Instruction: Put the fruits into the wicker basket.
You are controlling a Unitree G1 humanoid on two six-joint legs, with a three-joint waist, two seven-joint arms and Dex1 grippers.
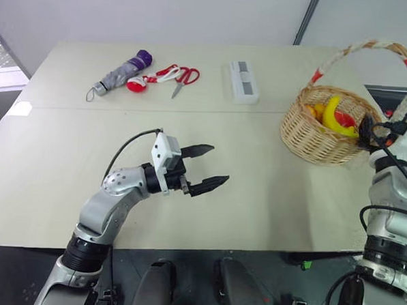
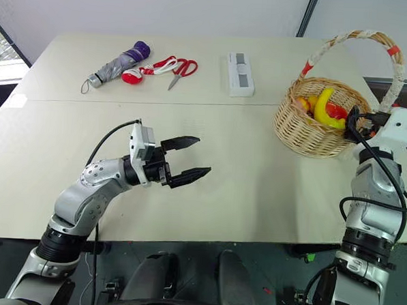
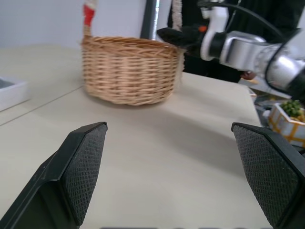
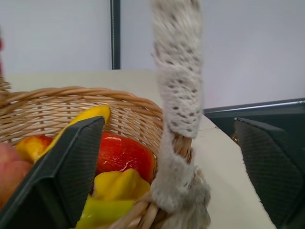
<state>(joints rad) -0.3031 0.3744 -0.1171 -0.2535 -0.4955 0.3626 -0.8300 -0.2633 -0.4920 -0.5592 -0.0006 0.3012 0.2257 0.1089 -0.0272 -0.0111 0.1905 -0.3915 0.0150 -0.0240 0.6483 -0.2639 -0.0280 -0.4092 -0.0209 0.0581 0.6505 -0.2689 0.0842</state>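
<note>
The wicker basket [image 1: 318, 137] stands at the table's right, its white-wrapped handle [image 4: 178, 95] arching over it. Inside lie the fruits: a yellow banana [image 1: 336, 116], a red mango [image 4: 125, 153] and a peach-coloured one [image 2: 303, 103]. My right gripper [image 1: 367, 130] is at the basket's right rim, open, with one finger [image 4: 71, 167] over the fruits inside and the other outside; the foot of the handle stands between them and nothing is held. My left gripper [image 1: 209, 168] hovers open and empty over the middle of the table, pointing toward the basket [image 3: 128, 71].
At the back of the table lie a folded grey-purple umbrella [image 1: 122, 72], red-handled scissors [image 1: 181, 77], a small red-and-white item [image 1: 137, 85] and a white rectangular box [image 1: 243, 81]. The table's right edge runs just behind the basket.
</note>
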